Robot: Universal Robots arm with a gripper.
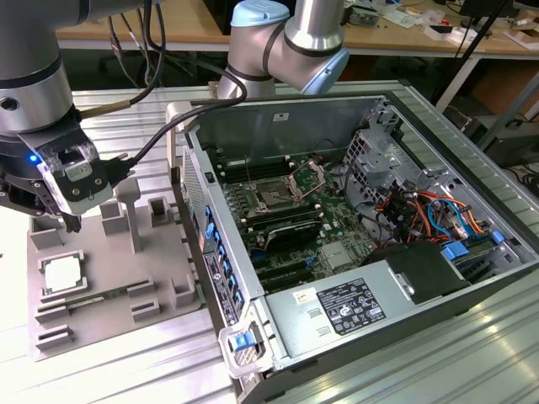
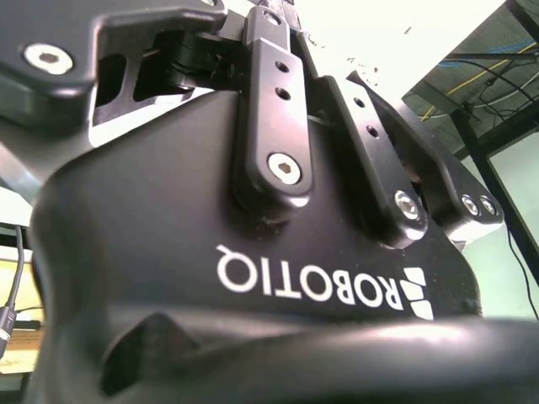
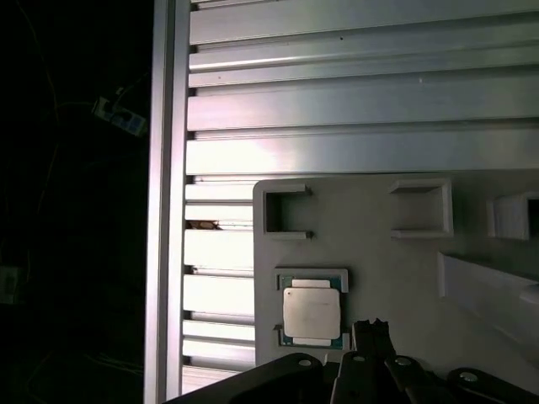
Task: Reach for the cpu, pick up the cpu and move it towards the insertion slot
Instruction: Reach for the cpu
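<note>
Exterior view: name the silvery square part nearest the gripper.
The cpu, lying in the grey tray beneath the gripper; the other, a dull grey heatsink, sits on the green board inside the computer case.

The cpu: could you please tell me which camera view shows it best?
The first wrist view: it looks straight down on the cpu, silvery top and rim plain, lying in the grey tray. The exterior view shows it small and oblique, near the pincer. The second wrist view faces the pincer's black body.
</note>
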